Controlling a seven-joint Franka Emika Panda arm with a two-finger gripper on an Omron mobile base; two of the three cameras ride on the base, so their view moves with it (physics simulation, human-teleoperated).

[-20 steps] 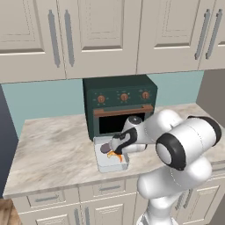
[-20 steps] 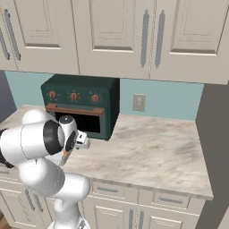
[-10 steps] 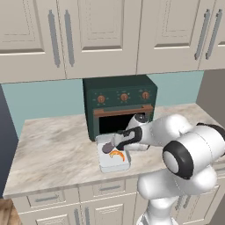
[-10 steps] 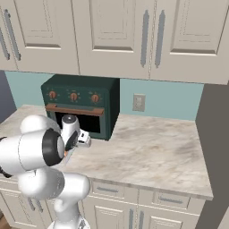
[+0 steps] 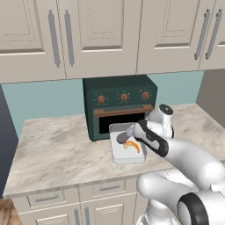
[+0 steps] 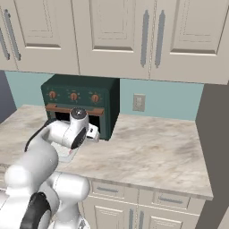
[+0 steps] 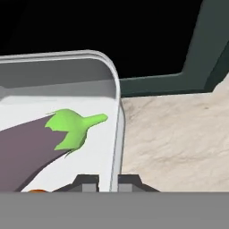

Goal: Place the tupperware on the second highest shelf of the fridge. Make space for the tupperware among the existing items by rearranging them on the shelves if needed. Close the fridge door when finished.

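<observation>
The tupperware (image 5: 128, 150) was held above the marble counter (image 5: 57, 149) at the centre of the left base view, just in front of the dark green toaster oven (image 5: 119, 104). It was a shallow pale tray with rounded corners. Inside lay a dark purple eggplant (image 5: 122, 137) toward the tray's upper left and an orange shrimp (image 5: 132, 146) near its middle. In the hand view the tray's rim (image 7: 117, 129) ran down the middle of the frame, with the eggplant's purple body and green stem cap (image 7: 71, 127) at lower left and a sliver of orange at the bottom edge.

The gripper (image 7: 112, 180) was clenched on the tupperware's side wall: its two dark finger tips stood at the bottom centre of the hand view, one on either side of the rim. In the left base view the hand reached in from the right onto the tray's right edge.

In the right base view the arm's wrist (image 6: 77, 130) covered most of the tray at centre left. Beige cabinets (image 5: 101, 35) filled the top of both base views, and a wall outlet (image 6: 139, 102) sat right of the oven.
</observation>
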